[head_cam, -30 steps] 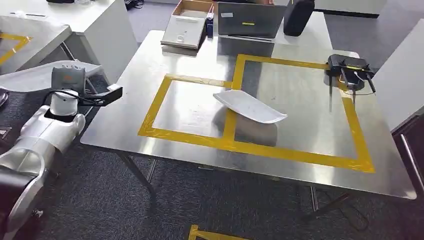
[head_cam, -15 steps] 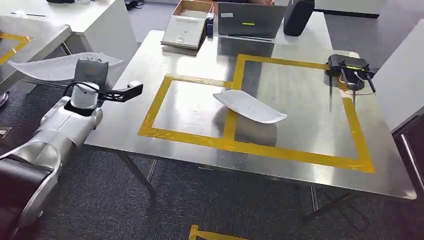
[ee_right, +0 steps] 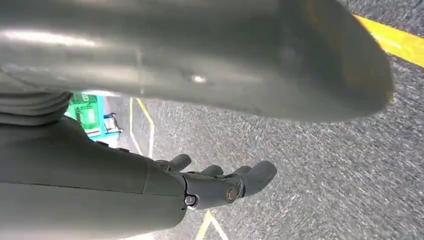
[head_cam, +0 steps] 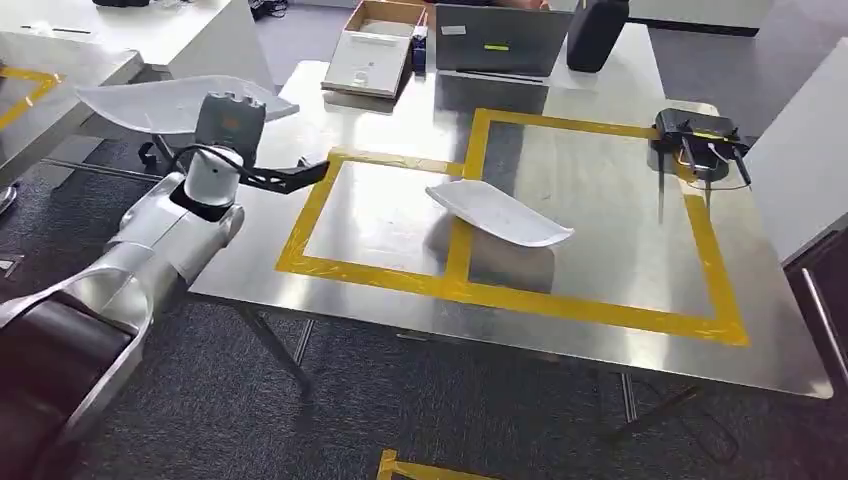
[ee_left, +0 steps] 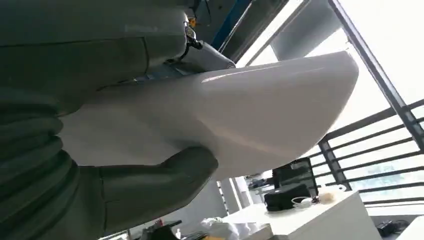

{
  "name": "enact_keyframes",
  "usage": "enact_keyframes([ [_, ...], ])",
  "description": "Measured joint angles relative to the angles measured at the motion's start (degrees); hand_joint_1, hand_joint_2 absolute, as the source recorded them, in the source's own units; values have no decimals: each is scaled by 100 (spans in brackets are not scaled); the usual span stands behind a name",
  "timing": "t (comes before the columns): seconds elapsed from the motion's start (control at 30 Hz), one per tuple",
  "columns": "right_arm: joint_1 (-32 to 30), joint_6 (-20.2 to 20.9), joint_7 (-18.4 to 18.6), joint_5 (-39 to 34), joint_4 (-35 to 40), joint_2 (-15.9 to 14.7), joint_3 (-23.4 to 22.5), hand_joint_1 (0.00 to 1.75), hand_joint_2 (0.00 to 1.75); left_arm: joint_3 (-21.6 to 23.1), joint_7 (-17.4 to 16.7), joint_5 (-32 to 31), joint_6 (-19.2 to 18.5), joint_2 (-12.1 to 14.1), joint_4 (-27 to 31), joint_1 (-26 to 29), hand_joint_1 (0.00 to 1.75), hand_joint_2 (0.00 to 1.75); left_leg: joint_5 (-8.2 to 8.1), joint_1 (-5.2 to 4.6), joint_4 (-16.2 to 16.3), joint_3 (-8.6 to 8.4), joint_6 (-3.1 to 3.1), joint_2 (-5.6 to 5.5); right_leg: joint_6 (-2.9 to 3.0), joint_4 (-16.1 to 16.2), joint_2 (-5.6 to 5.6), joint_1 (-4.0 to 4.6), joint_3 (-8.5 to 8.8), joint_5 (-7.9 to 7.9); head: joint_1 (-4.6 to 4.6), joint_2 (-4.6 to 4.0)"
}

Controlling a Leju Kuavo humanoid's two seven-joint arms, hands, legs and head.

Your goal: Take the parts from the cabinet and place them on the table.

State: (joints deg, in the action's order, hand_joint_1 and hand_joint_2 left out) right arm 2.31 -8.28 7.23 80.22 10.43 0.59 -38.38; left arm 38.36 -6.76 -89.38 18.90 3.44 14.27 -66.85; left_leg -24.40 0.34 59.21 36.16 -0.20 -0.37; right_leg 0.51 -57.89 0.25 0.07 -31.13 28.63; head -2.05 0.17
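Note:
My left hand grips a long, curved white part and holds it in the air over the left edge of the steel table. In the left wrist view the thumb presses on the smooth white shell. A second white part lies on the table, across the yellow tape between the two marked squares. My right hand hangs above the grey carpet, its fingers loosely apart and holding nothing.
At the table's far edge stand a cardboard box, a grey laptop and a black container. A black device with cables sits at the right. White desks stand to the left, and a dark cabinet to the right.
My left arm has risen and swung to the right with the white part, from beside the table to over its left edge. The part on the table has not moved.

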Motion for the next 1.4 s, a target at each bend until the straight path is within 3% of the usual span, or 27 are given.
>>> enact_keyframes([
  [0.27,11,13,-13,15,0,5,9,0,0,2,518,123,669,-589,20,-10,175,175,0,-10,0,0,1,-17,-5,0,-8,0,5,3,0,0],
  [0.4,28,-4,-59,17,0,26,24,0,0,35,743,92,789,-1017,28,-4,175,175,-1,-17,0,0,3,-15,-18,1,-7,-4,4,-2,0,0],
  [0.6,42,-30,-92,-42,0,59,24,0,0,118,702,7,637,-1430,39,-3,175,175,-2,-18,0,-1,4,-12,-21,1,-4,-6,4,-2,0,0],
  [0.8,28,-17,20,-81,0,83,22,0,0,201,345,-19,199,-1487,24,-11,175,175,-2,-19,0,-2,4,-10,-22,1,-4,-17,4,-3,0,0],
  [1.03,-8,-59,61,-118,0,147,-7,0,0,284,-72,-4,-192,-1283,-39,-5,175,175,-21,-56,5,-1,32,-11,-58,1,-4,-46,7,14,0,0],
  [1.2,-7,-72,64,-114,0,179,-20,0,0,284,-157,-2,-205,-1163,-63,-2,175,175,-62,-108,12,0,105,-13,-131,25,-6,-93,30,29,-2,0],
  [1.27,-17,-74,66,-109,0,184,-22,0,0,284,-157,0,-210,-1148,-64,-1,175,175,-54,-82,-60,-77,185,-19,-172,-83,-2,-91,42,-53,-4,0],
  [1.33,-7,-74,64,-109,0,190,-24,0,0,284,-162,0,-210,-1144,-63,-22,175,175,-39,-50,-121,-159,228,-12,-190,-329,-6,-99,-73,141,11,0],
  [1.4,1,-76,64,-111,0,190,-24,0,0,284,-164,0,-210,-1142,-66,-17,175,175,-47,-52,-119,-156,242,-12,-235,-1136,-6,-114,-519,536,28,0],
])
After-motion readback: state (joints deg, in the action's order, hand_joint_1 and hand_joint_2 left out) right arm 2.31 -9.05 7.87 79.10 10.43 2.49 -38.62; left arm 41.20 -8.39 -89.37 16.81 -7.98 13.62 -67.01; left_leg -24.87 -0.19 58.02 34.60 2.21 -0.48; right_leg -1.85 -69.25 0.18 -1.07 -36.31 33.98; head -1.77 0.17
